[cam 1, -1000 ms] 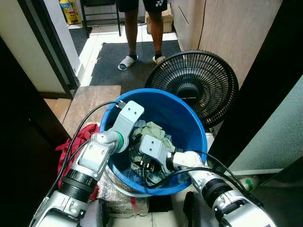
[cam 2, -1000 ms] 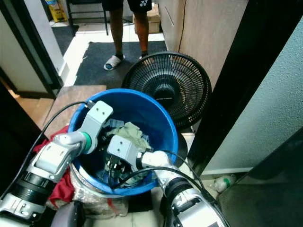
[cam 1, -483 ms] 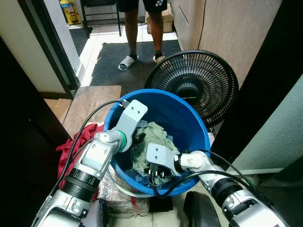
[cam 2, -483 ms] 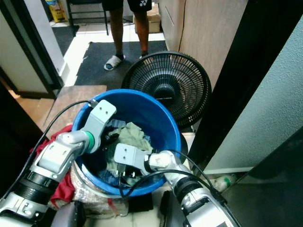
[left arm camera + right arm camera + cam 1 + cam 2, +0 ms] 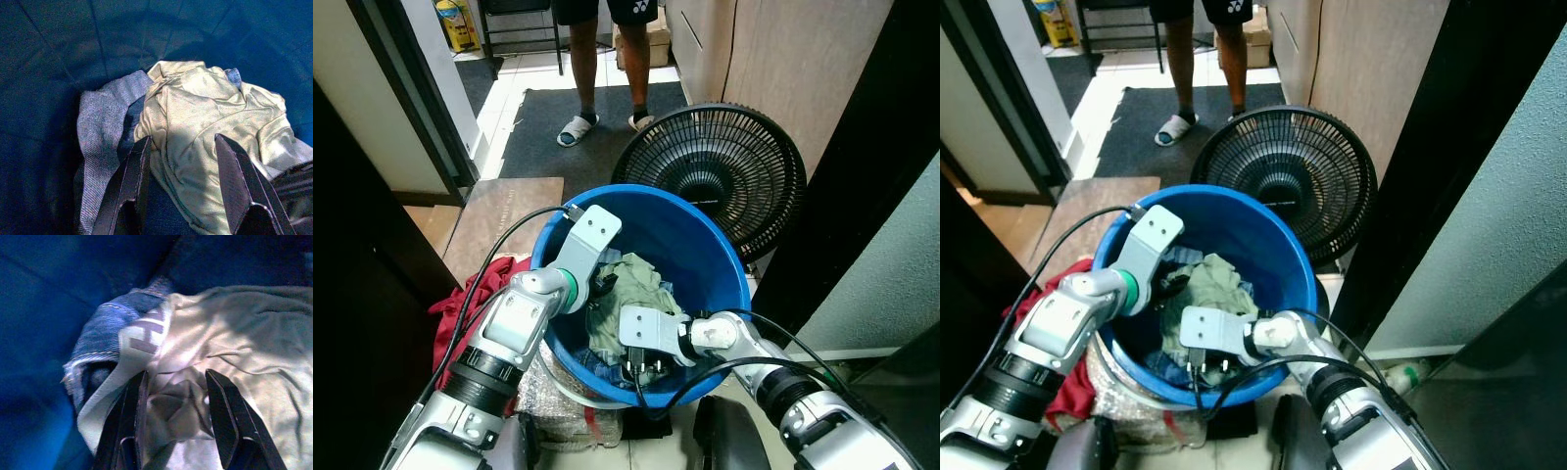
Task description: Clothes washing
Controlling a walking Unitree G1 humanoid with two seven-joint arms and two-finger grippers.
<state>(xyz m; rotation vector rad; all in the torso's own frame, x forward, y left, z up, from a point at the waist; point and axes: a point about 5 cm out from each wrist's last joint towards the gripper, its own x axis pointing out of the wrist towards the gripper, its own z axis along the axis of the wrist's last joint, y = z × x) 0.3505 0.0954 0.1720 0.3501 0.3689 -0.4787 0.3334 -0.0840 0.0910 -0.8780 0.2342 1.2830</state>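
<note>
blue tub holds pale green shirt and denim; left tool and right tool spread apart above, nothing lifted yet.

Fan: a black floor fan stood just behind the blue tub, on the right.
Mat: a dark mat lay farther off.
Person: legs in sandals stood on it.

Both arms reach into the blue tub holding a pale green garment.
</note>
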